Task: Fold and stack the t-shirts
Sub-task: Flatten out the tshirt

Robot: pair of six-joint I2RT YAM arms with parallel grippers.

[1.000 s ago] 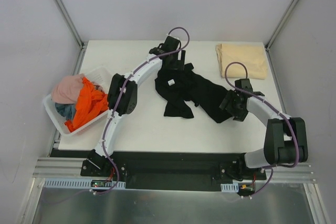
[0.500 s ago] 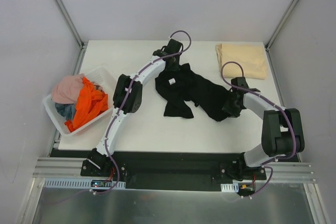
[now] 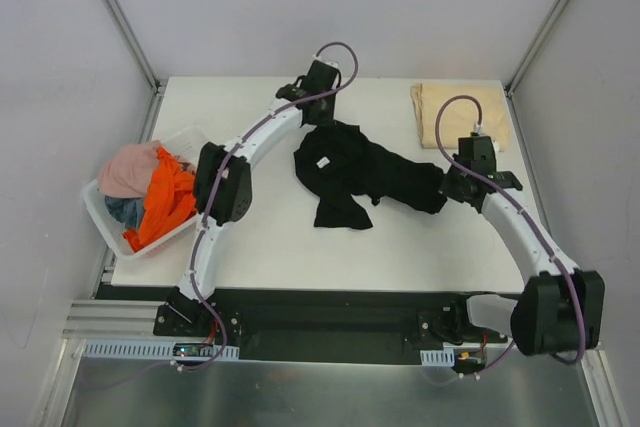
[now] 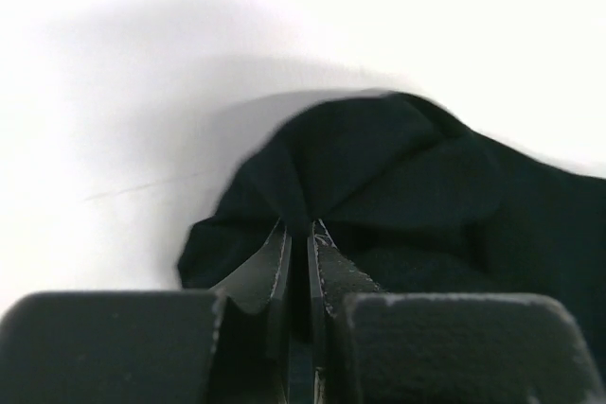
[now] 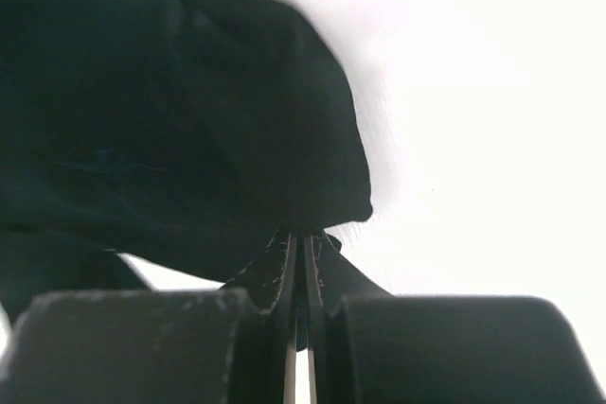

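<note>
While the soft black tee point(image 3: 350, 172) lies crumpled right of the basket point(image 3: 186, 137), the left gripper point(image 4: 296, 230) pinches its far fold, the right gripper point(image 5: 295, 238) its tip. A flat tan tee point(image 3: 425, 107) lies farther right.

Robot lab test cell. White counter point(image 3: 280, 247) boxed in by plain grey panels point(image 3: 330, 7), with metal struts point(image 3: 118, 17) running to the corners at 11 and 1 o'clock. Slotted aluminium rail point(image 3: 100, 332) at 6 o'clock carries two bolted arm bases point(image 3: 180, 315). Purple cables point(image 3: 338, 44) loop along the arms.
</note>
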